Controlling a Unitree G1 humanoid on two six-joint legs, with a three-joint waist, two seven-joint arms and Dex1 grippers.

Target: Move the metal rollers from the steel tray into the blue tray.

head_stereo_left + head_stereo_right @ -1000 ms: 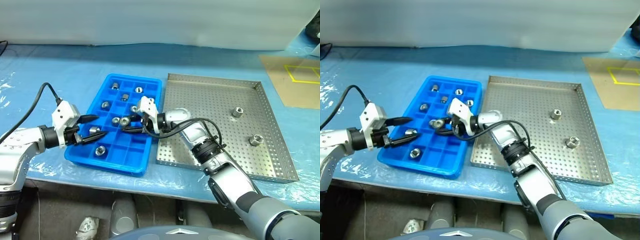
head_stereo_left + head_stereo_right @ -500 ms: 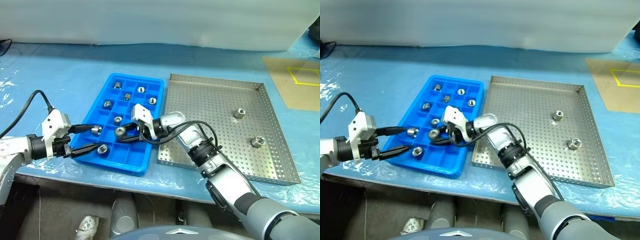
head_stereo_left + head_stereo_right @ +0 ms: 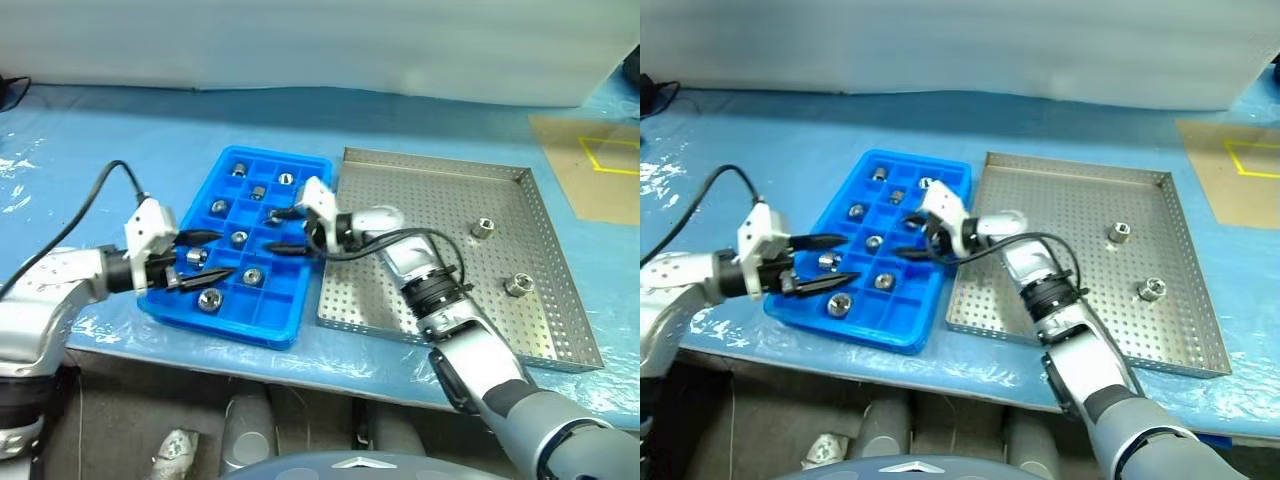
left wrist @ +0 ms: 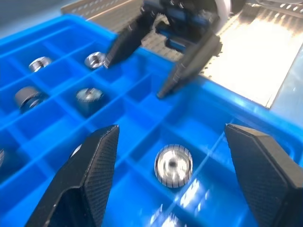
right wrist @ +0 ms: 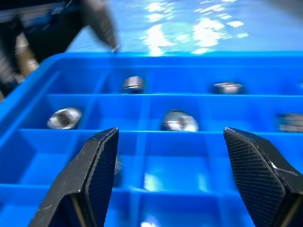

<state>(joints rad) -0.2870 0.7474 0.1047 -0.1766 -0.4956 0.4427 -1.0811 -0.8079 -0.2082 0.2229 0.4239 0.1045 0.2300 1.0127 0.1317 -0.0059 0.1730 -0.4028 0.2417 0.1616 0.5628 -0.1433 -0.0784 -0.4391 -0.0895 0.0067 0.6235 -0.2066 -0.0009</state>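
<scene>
Rollers (image 3: 252, 276) in blue tray (image 3: 283, 318), between both hands (left (image 3: 211, 255), right (image 3: 279, 231), fingers spread, empty)

Under my work lies a pale blue table sheet (image 3: 150, 140) — glossy, wrinkled plastic. Off to my far right sits a tan board (image 3: 590, 170) with 1 yellow outline (image 3: 612, 155) on it.

Both eye views look forward and down from the head over the blue-sheeted bench (image 3: 150, 130). Each wrist view sits low and close between its own black fingers (image 4: 90, 170), facing across the bright blue compartmented plastic tray (image 3: 290, 300), which all views share.
</scene>
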